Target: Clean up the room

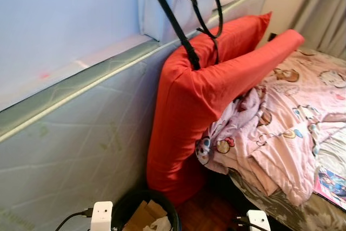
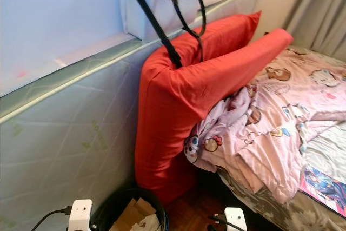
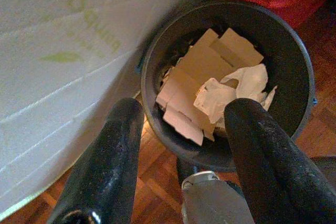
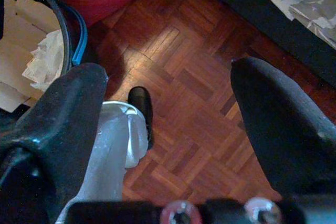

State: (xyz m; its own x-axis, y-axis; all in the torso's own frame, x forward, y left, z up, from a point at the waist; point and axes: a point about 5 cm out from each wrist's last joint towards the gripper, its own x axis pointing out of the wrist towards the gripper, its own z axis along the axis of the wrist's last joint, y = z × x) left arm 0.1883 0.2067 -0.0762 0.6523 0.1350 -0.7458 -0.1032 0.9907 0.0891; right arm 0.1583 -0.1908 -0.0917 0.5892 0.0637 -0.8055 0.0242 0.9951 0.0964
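left end effector [image 3: 181,145] hanging right above black trash bin [image 3: 294,51], fingers [image 3: 107,166] spread wide, nothing between them. bin on parquet floor [image 4: 199,77], tucked between upright grey mattress [image 1: 81,144] and foot of red cushion [image 1: 189,106]; holding flattened cardboard pieces [image 3: 199,72] and crumpled white paper [image 3: 226,95]. right end effector [image 4: 168,129] low over bare parquet, fingers [image 4: 283,129] spread apart, empty; bin rim with blue edge off to one side in right wrist view, dark bed base at the other. red cushion leaning upright against mattress, second red cushion [image 1: 270,47] slanting across it toward bed. white bag [image 1: 162,4] on top edge of mattress, black straps [image 1: 178,25] draped down over red cushion. pink cartoon-print bedding [image 1: 281,128] bunched and spilling over edge of bed [image 1: 292,215], corner touching cushion. colourful magazine or book [image 1: 330,185] near bed edge. curtain [image 1: 324,9] at far right. white wrist housings with black cables at bottom of head views.
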